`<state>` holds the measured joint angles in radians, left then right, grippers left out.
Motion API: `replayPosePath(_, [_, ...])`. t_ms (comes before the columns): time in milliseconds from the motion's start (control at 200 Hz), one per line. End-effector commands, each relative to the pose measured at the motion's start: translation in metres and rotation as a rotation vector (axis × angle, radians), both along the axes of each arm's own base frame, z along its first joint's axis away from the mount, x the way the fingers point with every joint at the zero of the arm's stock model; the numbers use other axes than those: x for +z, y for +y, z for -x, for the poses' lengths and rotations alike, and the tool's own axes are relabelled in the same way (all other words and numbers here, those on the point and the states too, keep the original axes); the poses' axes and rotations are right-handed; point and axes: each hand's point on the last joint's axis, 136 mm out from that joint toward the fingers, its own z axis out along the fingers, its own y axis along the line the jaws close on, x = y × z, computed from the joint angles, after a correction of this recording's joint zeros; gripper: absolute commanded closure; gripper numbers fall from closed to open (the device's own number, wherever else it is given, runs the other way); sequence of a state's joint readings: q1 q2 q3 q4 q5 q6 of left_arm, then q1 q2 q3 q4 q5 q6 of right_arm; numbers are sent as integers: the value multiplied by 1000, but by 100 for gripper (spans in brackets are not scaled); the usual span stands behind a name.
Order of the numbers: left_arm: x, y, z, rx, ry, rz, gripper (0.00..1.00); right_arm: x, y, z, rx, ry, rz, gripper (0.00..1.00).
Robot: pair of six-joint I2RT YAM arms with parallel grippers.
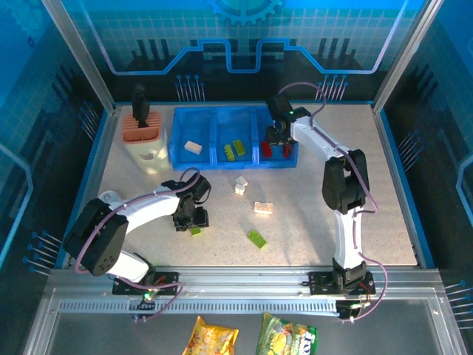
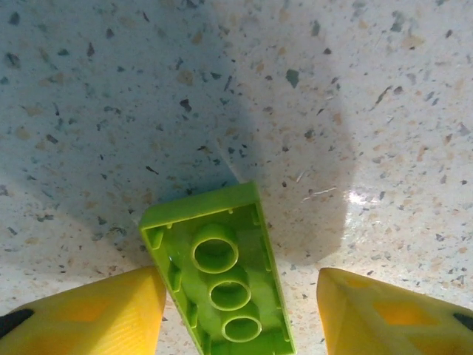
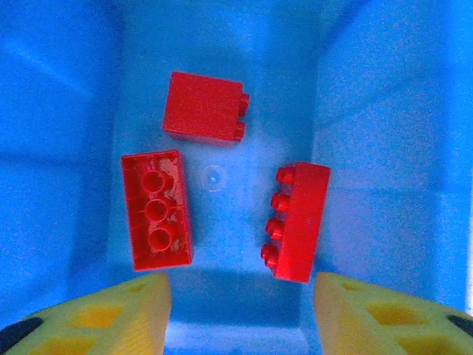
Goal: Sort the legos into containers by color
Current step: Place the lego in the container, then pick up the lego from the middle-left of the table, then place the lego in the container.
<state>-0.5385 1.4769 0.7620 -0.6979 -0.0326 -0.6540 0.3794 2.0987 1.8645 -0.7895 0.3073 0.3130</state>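
Left gripper (image 2: 240,314) stands open low over the desk (image 2: 332,111), its fingers (image 2: 89,318) either side of an upturned lime green brick (image 2: 218,266), gripping nothing. Right gripper (image 3: 240,310), also open and empty, hangs over the right compartment (image 3: 222,66) of the blue tray (image 1: 176,151), where three red bricks (image 3: 157,211) lie. Loose on mid-desk lie cream bricks (image 1: 263,208) and another lime brick (image 1: 257,238).

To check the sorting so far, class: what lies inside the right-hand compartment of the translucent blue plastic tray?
Three red plastic bricks lie on its floor, one hollow side up. The right arm's yellow fingers cover its near edge.
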Motion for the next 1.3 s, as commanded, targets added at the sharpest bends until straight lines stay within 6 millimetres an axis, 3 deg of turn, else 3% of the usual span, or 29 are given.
replayPosePath(0, [-5,0,5,4,28,10,47,41,7,19,16,-53,-26,45])
replayPosePath(290, [1,-3,-4,-15,-2,11,60,56,5,68,17,-52,-66,45])
replayPosePath(655, [26,-16,-37,-75,-85,13,65,29,-4,138,-6,34,-119,46])
replayPosePath(785, [40,-24,-58,-94,-129,19,65,13,-5,160,-14,72,-133,46])
replayPosePath(1056, [77,-46,-121,-125,-255,25,65,-16,-8,196,-30,138,-137,47])
replayPosePath(1296, [108,-64,-187,-139,-366,20,65,-29,-10,211,-40,167,-128,47])
